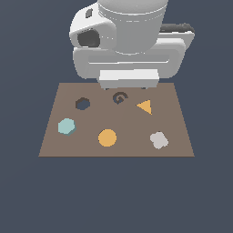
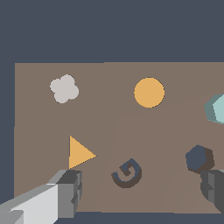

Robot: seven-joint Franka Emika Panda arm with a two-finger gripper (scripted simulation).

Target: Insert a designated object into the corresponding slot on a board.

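One teal block (image 1: 66, 126) lies on the brown board (image 1: 177, 123) at the left of the exterior frame, just below the dark octagon hole (image 1: 82, 103) and apart from it; the pincer (image 2: 135, 192) hangs wide and empty above the far edge; I judge it must first travel over the block, centre on it, turn its fingers (image 2: 70, 188) to two flat sides, then descend straight.

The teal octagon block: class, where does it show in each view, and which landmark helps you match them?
Exterior view: teal octagon block on the board's left side, in front of the octagon slot.
Wrist view: cut off at the picture's edge.
Shared landmark: the orange disc.
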